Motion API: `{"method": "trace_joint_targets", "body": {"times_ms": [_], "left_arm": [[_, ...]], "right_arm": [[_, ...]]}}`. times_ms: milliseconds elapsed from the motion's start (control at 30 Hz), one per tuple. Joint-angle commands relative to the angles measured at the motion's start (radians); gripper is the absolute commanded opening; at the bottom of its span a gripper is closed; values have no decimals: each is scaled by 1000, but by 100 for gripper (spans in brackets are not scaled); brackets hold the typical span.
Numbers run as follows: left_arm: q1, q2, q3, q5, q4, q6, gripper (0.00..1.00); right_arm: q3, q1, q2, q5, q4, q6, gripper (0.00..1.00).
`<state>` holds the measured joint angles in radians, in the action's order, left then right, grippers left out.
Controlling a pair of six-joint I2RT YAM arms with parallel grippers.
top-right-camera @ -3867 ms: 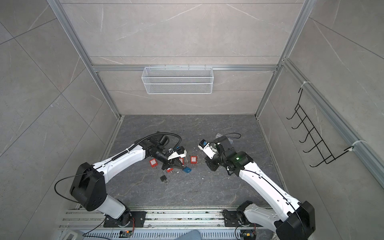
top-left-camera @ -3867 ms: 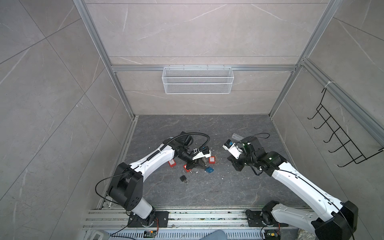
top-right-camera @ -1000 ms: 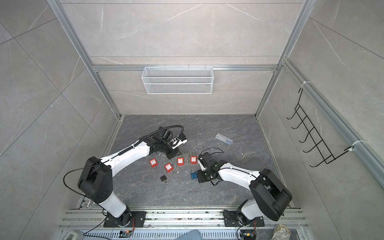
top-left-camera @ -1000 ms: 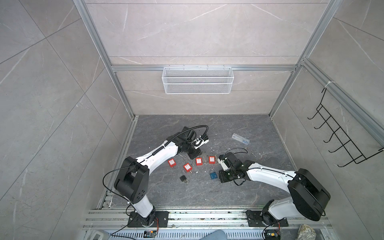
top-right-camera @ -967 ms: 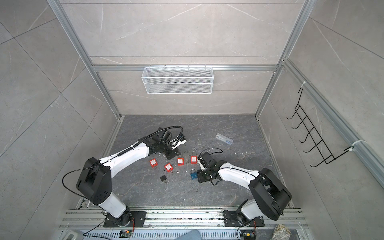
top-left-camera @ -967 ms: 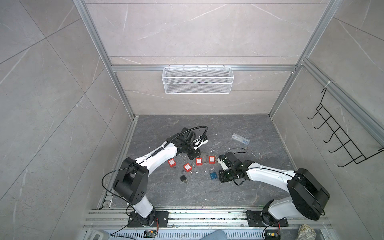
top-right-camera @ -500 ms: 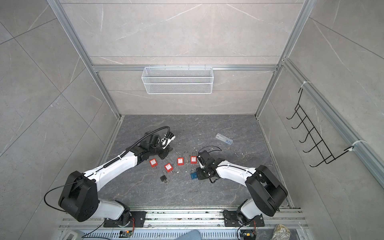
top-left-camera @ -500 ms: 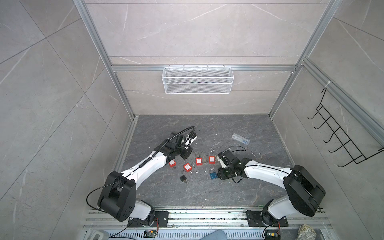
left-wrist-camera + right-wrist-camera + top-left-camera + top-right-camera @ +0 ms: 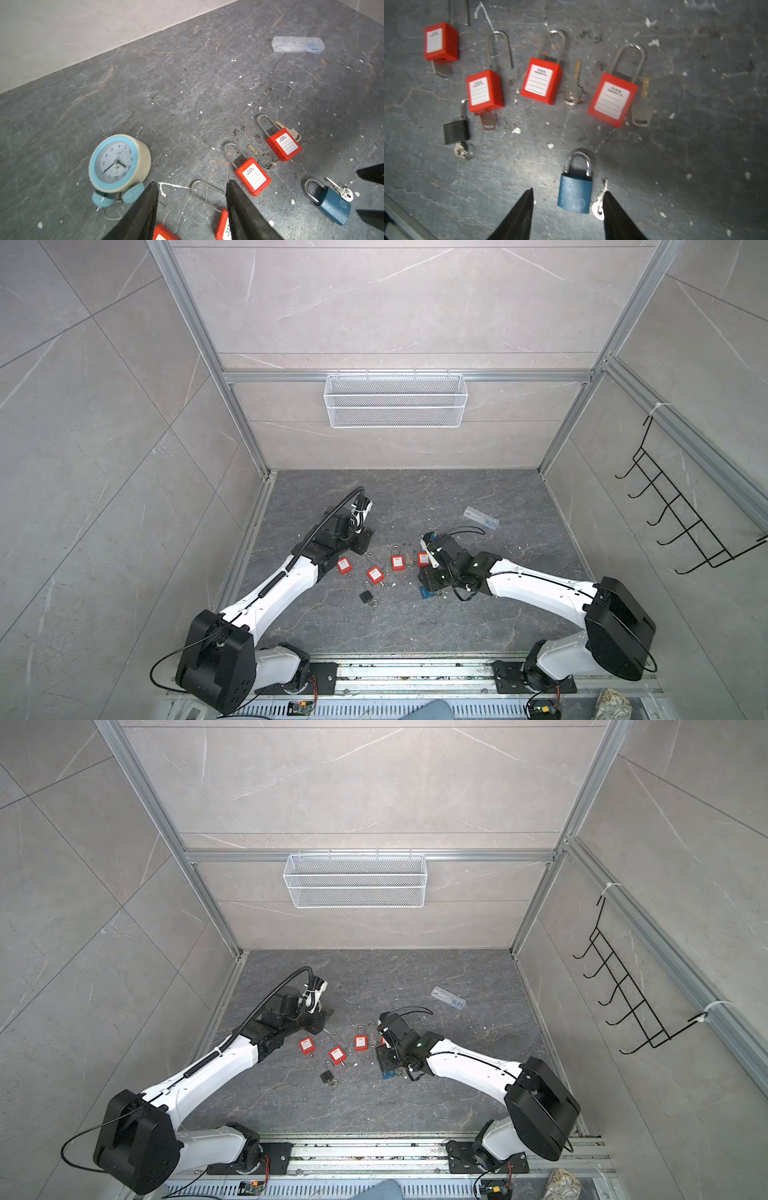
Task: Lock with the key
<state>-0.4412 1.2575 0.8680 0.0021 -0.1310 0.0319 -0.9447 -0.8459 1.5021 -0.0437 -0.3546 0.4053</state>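
The right gripper (image 9: 568,190), shut a moment ago, now stands open over the blue padlock (image 9: 575,196), which lies on the floor (image 9: 695,145) with a key (image 9: 600,200) just beside it. The left gripper (image 9: 191,182) is open too and holds nothing. There are four red padlocks (image 9: 542,81), one black padlock (image 9: 455,132) and one clock (image 9: 118,162).

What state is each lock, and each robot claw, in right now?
Leftmost red lock, shackle open, key in.
Second red lock, shackle open, key in.
Third red lock, shackle shut, key beside it.
Rightmost red lock, shackle shut, key beside it.
Black lock, key in, shackle unclear.
Blue lock, shackle shut, key beside it.
Left gripper, open, empty.
Right gripper, open, empty.
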Motion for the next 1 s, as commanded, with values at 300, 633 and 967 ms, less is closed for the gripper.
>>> {"method": "trace_joint_targets", "body": {"times_ms": [300,633,967], "left_arm": [[228,-106,-17,120,-168,-322,63],[247,-93,-9,151,-206,-310,63],[249,-122,-32,142,-230,-291,63]], "right_arm": [[-252,-138,291,-73,92,-67,57],[-442,-176,498,-83,31,-54,60],[-558,-179,611,-150,-38,-49,60]]}}
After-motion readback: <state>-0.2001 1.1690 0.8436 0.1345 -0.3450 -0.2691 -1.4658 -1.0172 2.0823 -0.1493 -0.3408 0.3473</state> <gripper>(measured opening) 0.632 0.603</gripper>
